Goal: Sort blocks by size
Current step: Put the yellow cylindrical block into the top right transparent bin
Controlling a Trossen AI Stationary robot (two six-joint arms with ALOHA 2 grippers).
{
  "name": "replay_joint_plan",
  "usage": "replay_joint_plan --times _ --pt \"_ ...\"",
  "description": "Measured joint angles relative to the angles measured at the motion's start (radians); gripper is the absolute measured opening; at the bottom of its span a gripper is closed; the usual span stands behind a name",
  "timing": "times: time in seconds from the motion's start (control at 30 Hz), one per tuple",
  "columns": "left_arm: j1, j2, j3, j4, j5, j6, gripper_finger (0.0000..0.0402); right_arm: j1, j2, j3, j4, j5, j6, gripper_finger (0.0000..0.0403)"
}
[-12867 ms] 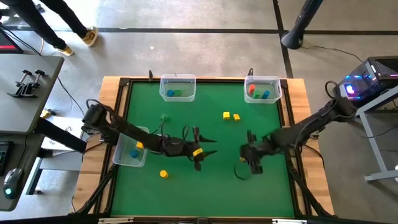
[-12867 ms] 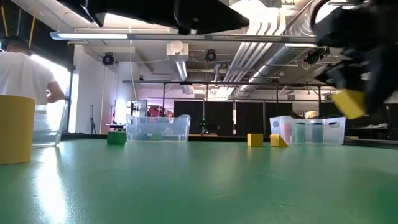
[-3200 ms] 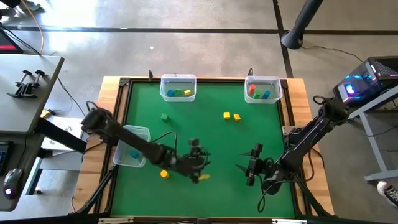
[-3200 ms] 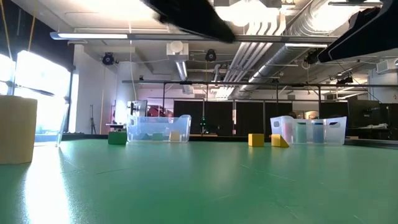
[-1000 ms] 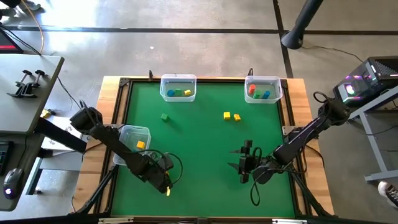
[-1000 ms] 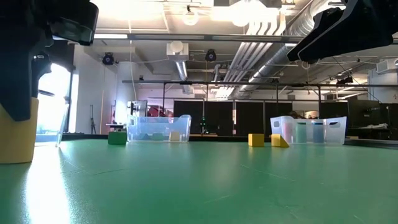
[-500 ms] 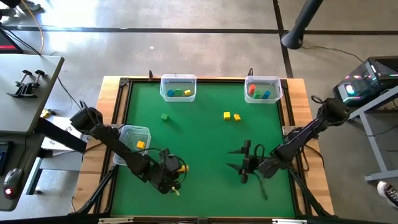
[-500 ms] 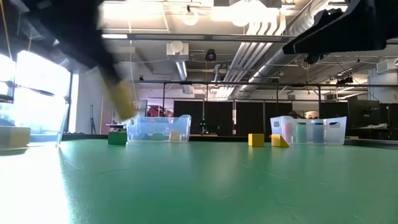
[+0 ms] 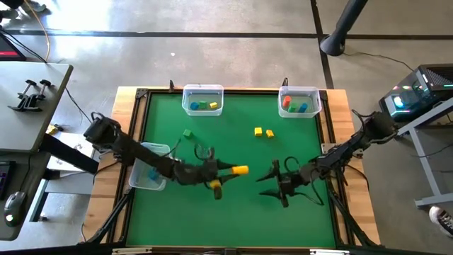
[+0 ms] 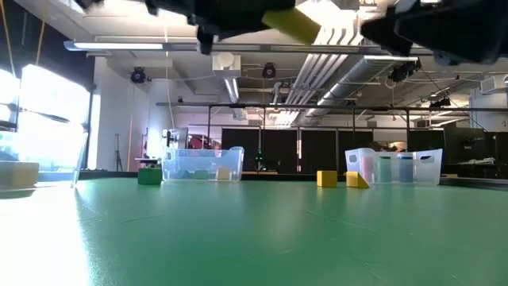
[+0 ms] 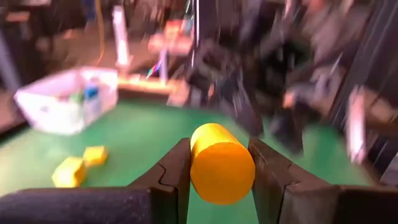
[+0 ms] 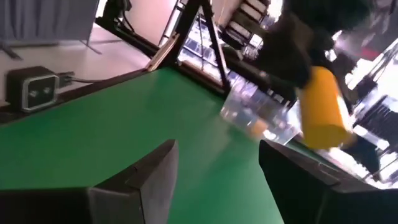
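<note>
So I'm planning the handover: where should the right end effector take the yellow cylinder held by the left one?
Probably by the free end. The left end effector pinches the yellow cylinder across its round sides, leaving the end towards the right end effector bare. Approach along its axis, open fingers closing across the curved wall.

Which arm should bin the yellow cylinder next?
Right, after the handover. The left gripper is already shut on the yellow cylinder, lifted off the table near its middle. The right gripper is open, empty, just beside it.
</note>
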Motion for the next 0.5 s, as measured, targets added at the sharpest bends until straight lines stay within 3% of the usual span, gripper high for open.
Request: replay_joint_plan --times 0.1,0.23,0.33,0.5 --pt "0.05 0.0 -0.092 0.264 0.096 0.016 0.0098 0.0 0.0 0.035 -0.004 0.038 -0.101 0.0227" --pt "0.092 0.0 -0.182 0.494 0.199 -0.012 0.0098 -0.006 0.0 0.095 -0.006 0.22 -0.225 0.0227" --pt "0.11 0.0 -0.208 0.556 0.26 -0.043 0.0098 -0.027 0.0 0.139 -0.028 0.284 -0.317 0.0227" --pt "0.115 0.0 -0.212 0.555 0.277 -0.064 0.0098 -0.069 0.0 0.224 -0.112 0.259 -0.412 0.0227"
